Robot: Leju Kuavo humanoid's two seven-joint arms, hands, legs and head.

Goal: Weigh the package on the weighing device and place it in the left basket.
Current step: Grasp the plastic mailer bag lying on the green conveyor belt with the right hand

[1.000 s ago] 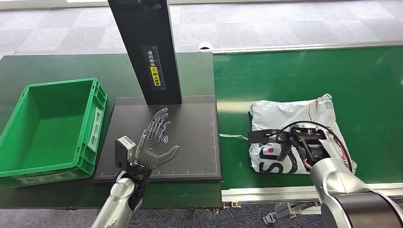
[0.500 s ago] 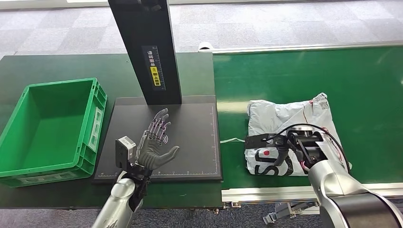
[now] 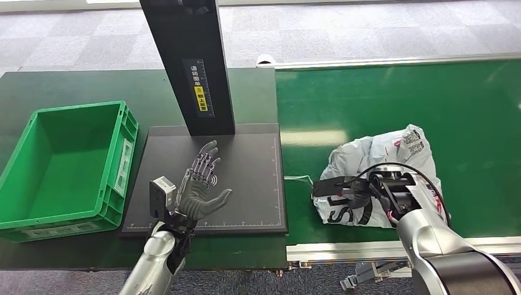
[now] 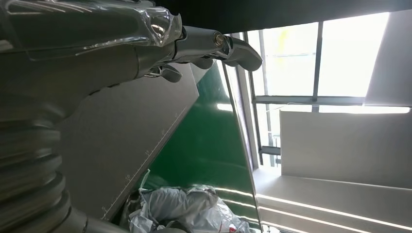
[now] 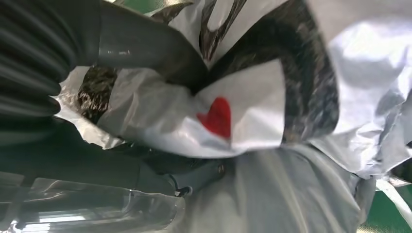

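Package (image 3: pixel 375 166) in right hand (image 3: pixel 353 192), left hand (image 3: pixel 199 184) open above scale (image 3: pixel 246 184)

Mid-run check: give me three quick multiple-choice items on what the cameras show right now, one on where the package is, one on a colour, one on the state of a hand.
1. Where is the package?
A. In the basket
B. On the scale platform
C. On the green conveyor belt

2. What colour is the basket?
A. Blue
B. Green
C. Grey

3. What is the right hand doing?
A. Gripping the package
B. Hanging open beside the belt
C. Resting on the basket rim

Answers:
1 C: the head view shows the crumpled white bag on the conveyor belt, right of the black scale platform.
2 B: the crate's walls are bright green.
3 A: in the right wrist view the thumb and fingers pinch the bag's plastic. The left hand is open above the platform.
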